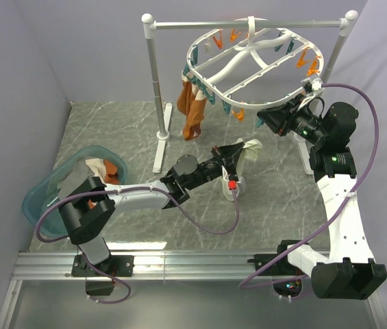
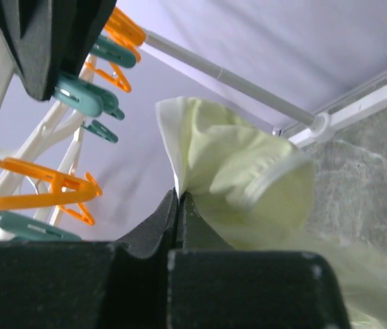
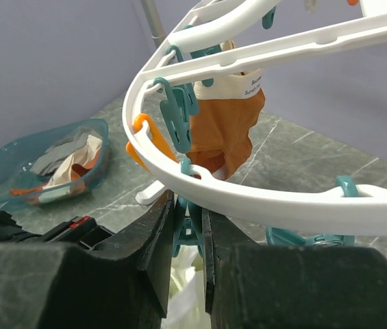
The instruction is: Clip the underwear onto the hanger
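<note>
The pale cream-yellow underwear [image 2: 241, 185] is bunched up in the air, and my left gripper [image 2: 179, 194] is shut on its edge. From above, the left gripper [image 1: 238, 152] holds the underwear [image 1: 253, 146] just under the near rim of the white oval hanger [image 1: 210, 86]. My right gripper [image 3: 188, 205] is shut on a teal clip [image 3: 194, 229] that hangs from the hanger rim [image 3: 261, 202], its jaws pressing the clip's handles. The underwear [image 3: 188, 291] shows right below that clip. Seen from the top, the right gripper [image 1: 265, 118] sits at the hanger's near right edge.
An orange-brown garment [image 1: 193, 110] hangs clipped on the hanger's left side. The hanger hangs from a white rail stand [image 1: 155, 89]. A teal basin [image 1: 42, 199] holding more clothes sits at the left. Orange clips [image 2: 56, 192] and teal clips [image 2: 83, 96] line the rim.
</note>
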Controlling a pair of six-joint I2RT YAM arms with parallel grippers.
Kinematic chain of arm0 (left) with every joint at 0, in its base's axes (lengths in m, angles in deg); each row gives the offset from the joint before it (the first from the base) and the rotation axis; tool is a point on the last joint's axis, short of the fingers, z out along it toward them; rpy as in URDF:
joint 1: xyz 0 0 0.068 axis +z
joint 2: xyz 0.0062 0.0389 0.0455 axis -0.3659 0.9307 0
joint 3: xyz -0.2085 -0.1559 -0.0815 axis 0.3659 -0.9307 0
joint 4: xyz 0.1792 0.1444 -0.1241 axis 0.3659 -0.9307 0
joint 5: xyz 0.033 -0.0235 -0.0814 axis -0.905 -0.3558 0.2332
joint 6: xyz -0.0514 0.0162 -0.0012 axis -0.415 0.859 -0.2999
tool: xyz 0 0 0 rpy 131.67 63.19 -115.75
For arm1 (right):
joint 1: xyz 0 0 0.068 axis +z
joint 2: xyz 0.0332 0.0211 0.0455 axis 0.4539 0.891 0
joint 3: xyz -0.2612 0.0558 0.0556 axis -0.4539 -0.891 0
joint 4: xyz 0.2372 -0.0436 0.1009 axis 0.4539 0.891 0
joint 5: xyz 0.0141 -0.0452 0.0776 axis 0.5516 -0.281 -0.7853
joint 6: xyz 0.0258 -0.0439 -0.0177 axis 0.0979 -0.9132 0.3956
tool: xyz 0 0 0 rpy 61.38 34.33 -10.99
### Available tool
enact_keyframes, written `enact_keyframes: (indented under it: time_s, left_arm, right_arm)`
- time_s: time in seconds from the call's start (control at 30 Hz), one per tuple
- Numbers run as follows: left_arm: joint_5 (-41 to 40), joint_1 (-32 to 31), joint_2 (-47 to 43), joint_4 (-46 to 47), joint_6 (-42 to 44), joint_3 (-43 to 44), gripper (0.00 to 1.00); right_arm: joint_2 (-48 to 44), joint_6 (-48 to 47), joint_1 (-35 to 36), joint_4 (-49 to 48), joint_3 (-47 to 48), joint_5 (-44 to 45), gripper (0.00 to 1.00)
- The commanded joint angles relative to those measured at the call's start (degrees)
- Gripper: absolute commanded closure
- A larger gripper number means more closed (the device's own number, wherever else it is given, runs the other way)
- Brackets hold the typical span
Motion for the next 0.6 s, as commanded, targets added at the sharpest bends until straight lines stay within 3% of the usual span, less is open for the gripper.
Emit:
enact_keyframes:
  time_s: [0.0,0.57]
  left_arm:
    - [3.34,-0.21,0.96,3.25,-0.13,3.91,1.0]
    - [7.48,3.39,3.42,-2.1,-5.67,11.47,1.0]
  right_arm:
    - [-0.58,0.59,-0.22,-2.74,-0.5,-2.77,1.0]
    - [-1.03,-1.25,-0.49,-1.95,-0.94,-6.99,1.0]
